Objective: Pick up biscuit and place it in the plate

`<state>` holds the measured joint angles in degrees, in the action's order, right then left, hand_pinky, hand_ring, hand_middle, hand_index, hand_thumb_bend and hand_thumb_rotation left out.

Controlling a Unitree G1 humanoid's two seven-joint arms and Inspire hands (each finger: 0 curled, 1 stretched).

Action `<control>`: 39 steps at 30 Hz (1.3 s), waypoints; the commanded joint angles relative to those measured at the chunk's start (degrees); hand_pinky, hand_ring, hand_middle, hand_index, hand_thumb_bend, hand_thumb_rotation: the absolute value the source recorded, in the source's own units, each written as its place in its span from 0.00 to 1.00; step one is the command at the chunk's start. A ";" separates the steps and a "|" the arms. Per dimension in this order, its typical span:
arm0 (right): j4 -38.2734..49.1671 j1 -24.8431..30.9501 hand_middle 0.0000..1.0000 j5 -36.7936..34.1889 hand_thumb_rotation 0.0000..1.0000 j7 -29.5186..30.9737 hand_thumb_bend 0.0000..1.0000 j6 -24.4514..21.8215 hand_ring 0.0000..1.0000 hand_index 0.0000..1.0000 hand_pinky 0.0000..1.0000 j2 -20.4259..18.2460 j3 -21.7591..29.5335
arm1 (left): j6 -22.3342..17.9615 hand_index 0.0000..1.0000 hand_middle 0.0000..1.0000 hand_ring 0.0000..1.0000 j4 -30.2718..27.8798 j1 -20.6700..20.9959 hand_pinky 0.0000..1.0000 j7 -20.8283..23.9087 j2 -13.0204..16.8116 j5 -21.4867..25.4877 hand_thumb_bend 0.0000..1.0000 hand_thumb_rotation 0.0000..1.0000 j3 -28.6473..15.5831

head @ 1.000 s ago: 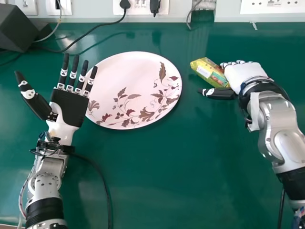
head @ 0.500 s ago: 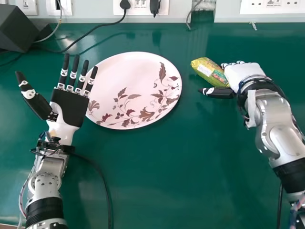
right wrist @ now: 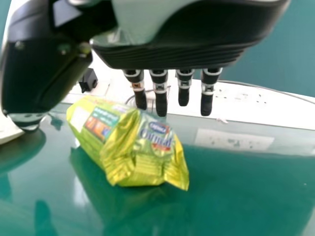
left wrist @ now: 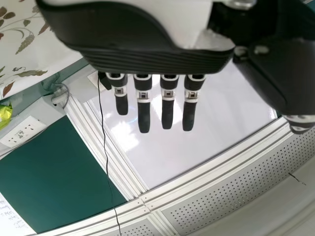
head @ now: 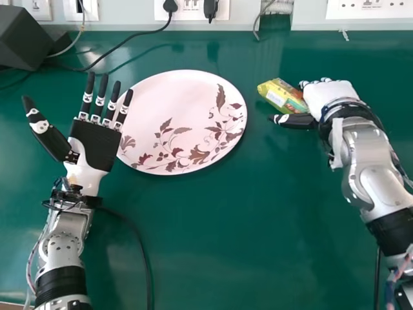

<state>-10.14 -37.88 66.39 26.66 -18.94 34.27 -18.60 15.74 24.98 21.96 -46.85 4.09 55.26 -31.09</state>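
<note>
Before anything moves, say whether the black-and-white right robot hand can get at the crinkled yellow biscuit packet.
Likely yes: the right robot hand has its fingers straight beside the packet, and nothing appears to stand between them.

Head view downward; wrist views close

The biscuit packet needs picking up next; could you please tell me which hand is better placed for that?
The right, most likely: the right hand is open right beside the biscuit packet, while the left hand is across the plate from it, palm turned up.
</note>
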 commanded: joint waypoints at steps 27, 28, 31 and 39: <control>-9.96 -4.49 0.90 2.75 0.72 -8.25 0.96 -1.79 0.85 0.96 0.84 -2.26 -6.99 | 2.57 0.87 0.88 0.83 1.25 -4.29 0.91 1.06 -1.79 0.91 1.00 0.59 -0.74; -10.04 -4.50 0.89 3.10 0.73 -8.33 0.96 -2.29 0.85 0.95 0.83 -2.47 -7.24 | 2.67 0.87 0.88 0.83 1.34 -4.25 0.90 0.97 -1.75 1.00 1.00 0.59 -0.75; -10.28 -4.54 0.88 3.67 0.73 -8.50 0.96 -3.10 0.83 0.94 0.81 -2.89 -7.67 | 2.78 0.88 0.88 0.83 1.55 -4.22 0.91 0.77 -1.64 1.34 1.00 0.57 -0.59; -12.62 -5.35 0.86 4.26 0.71 -8.72 0.96 -2.93 0.81 0.91 0.80 -2.99 -8.95 | 3.84 0.87 0.87 0.81 2.19 -3.93 0.90 0.76 -1.22 2.38 1.00 0.56 -0.74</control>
<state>-21.73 -42.31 70.53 17.99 -21.98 31.69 -26.91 18.61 24.00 21.71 -46.09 4.26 57.48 -31.17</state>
